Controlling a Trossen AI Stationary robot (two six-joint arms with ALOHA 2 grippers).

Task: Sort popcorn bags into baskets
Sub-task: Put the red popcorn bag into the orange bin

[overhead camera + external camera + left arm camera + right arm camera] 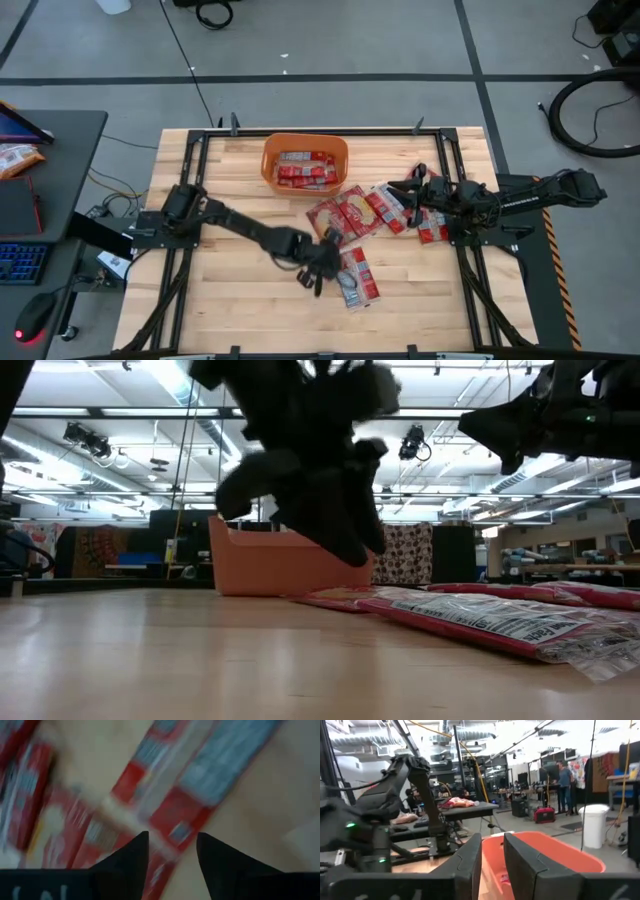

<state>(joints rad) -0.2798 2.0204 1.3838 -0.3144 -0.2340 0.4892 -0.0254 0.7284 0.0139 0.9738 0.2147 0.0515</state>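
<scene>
The left end effector (322,268), fingers narrowly parted and holding nothing, hovers over flat red popcorn packets (355,278) mid-bench. The right end effector (412,193), nearly closed and empty, hangs above the packets' right edge. The orange plastic tub (305,146) holds packets near the wooden bench's (230,300) far edge.

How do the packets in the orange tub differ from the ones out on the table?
The packets in the tub lie stacked and lined up inside the orange tub; the loose packets are spread on the bare table, overlapping at mixed angles. The left tool hangs above the loose ones; none is at the tub. All are red and flat.
</scene>
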